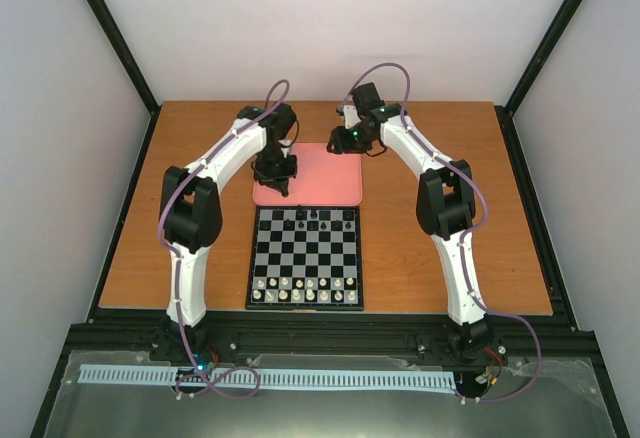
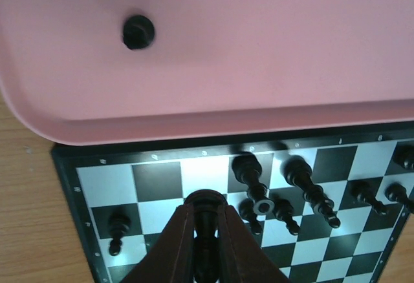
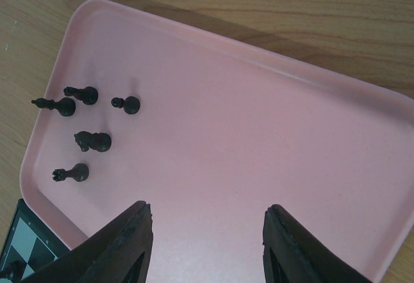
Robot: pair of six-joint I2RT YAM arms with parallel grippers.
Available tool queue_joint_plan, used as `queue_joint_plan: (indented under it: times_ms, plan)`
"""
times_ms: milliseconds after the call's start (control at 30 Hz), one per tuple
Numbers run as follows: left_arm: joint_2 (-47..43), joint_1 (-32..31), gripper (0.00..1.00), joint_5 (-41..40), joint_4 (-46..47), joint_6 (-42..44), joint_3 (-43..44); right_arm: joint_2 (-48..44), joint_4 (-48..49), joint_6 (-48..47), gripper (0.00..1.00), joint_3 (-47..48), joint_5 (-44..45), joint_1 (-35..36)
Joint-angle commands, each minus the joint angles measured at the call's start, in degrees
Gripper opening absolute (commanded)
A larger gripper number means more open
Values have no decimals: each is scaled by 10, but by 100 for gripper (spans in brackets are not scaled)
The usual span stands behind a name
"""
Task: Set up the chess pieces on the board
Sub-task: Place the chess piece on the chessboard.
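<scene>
Black chess pieces (image 2: 249,170): some standing on far rows of board (image 2: 155,181), five more loose in pink tray (image 3: 259,134), bunched toward one end. Board mid-table, toward near edge; tray right against its far side. Left gripper (image 2: 206,204) clamped on one black piece (image 2: 206,231) over tray's near-left part. Step in hand, prob: placing. Next needs: lower onto free sq, release w/o clipping crowded neighbours. Right gripper (image 3: 207,215) fingers wide apart, empty, over tray. White pieces (image 1: 305,293) on near rows, not in way.
</scene>
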Motion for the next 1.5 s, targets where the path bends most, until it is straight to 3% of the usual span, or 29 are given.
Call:
queue_joint_plan:
  times_ms: [0,367,1467]
  plan:
    - [-19,-13,2,22,6,-18,-15,7,-1,-3,47,14,2,-3]
    - [-15,-24,2,28,31,-29,-73,5,-2,-4,47,13,0,-3]
    - [22,-29,6,30,56,-31,-88,3,-1,-7,47,10,2,-3]
